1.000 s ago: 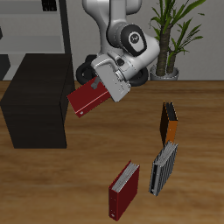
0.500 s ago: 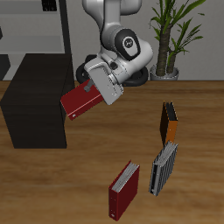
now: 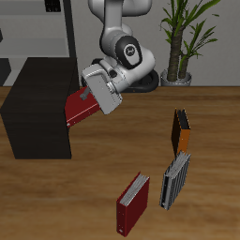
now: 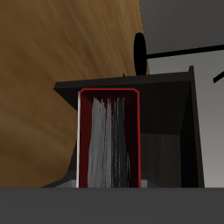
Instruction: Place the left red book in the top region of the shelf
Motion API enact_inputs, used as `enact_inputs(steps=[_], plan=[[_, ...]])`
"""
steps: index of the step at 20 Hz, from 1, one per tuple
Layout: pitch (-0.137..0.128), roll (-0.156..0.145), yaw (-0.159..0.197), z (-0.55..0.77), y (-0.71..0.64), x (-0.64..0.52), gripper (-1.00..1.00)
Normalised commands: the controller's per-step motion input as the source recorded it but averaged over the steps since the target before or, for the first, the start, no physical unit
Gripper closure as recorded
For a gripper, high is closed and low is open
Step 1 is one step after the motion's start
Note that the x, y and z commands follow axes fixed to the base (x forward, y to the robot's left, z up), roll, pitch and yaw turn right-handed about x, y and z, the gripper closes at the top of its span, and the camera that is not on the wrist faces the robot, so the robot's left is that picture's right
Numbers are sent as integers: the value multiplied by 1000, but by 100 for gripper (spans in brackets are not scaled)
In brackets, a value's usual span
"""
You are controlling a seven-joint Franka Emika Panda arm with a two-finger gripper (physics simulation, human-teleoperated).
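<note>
The gripper (image 3: 91, 97), clamped on the left red book (image 3: 80, 109), holds it in the air beside the black shelf (image 3: 37, 108). Only the wrist view shows its fanned pale page edges (image 4: 110, 144) facing the camera; no lettering is readable.

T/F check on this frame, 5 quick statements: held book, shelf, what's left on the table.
1. The gripper holds the left red book off the table. True.
2. That book already lies flat on the shelf. False: it hangs tilted in the air at the shelf's edge.
3. Another red book lies near the table's front edge. True.
4. The orange book is stacked on the grey book. False: it lies apart, farther back.
5. The potted plant stands on the shelf. False: it stands behind the table.
</note>
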Motion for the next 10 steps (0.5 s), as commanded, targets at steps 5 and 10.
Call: enact_inputs(steps=[5,10], plan=[[-5,-60,3,-3,-326,23,100],[20,-41,1,-40,-319,55,100]])
